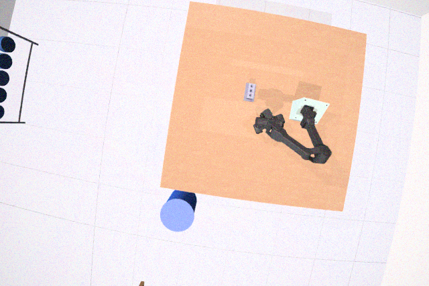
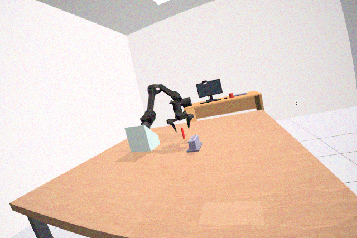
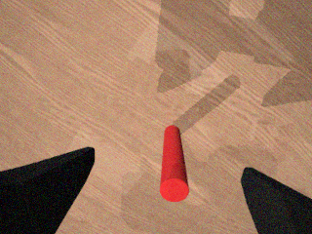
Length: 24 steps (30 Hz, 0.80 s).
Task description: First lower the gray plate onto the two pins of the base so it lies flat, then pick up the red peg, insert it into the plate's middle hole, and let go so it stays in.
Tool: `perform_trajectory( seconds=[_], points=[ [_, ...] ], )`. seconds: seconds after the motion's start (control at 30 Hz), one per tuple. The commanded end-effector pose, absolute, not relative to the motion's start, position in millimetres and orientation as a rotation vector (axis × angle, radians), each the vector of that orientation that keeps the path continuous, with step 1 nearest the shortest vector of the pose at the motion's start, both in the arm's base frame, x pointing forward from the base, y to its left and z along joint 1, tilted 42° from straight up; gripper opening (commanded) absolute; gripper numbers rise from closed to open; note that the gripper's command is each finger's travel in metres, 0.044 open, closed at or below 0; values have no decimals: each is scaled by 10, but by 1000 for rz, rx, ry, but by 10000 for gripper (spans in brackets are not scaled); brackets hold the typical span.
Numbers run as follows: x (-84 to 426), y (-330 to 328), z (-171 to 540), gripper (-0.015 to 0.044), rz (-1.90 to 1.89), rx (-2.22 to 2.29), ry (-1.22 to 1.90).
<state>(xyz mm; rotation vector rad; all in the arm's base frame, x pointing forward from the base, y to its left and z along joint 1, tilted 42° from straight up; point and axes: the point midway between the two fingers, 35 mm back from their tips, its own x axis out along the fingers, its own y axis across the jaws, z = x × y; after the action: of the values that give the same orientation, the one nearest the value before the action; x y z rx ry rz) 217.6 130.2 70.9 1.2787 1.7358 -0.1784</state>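
Observation:
The gray plate [image 1: 248,92] [image 2: 192,145] appears to lie flat on top of the gray-purple base [image 1: 248,100], with three dark spots in a row along its top. Plate and pins are too small to tell apart clearly. The red peg [image 2: 183,134] [image 3: 173,151] stands upright on the table, beside the base and apart from it. My gripper [image 2: 182,129] [image 3: 168,166] is open and empty, pointing down above the peg. In the wrist view the peg is between the two spread fingers, about midway. The peg is hidden under the arm in the top view.
The pale green mounting block [image 1: 320,110] [image 2: 136,140] stands at the arm's foot, on the wooden table [image 1: 214,51] [image 2: 173,189]. A blue cylinder [image 1: 177,215] is beyond the table's edge. A desk [image 2: 225,107] with a monitor [image 2: 209,88] is behind the arm.

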Motion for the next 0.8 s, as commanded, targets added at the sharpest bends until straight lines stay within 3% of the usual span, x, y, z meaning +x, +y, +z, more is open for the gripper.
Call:
perform_trajectory(
  seconds=[0.0,0.3,0.77],
  points=[
    [2154,1339,646,440,-190,1282,1741],
    [2139,1425,564,440,-188,1286,1741],
    [2139,1425,564,72,-188,1286,1741]
  ],
)
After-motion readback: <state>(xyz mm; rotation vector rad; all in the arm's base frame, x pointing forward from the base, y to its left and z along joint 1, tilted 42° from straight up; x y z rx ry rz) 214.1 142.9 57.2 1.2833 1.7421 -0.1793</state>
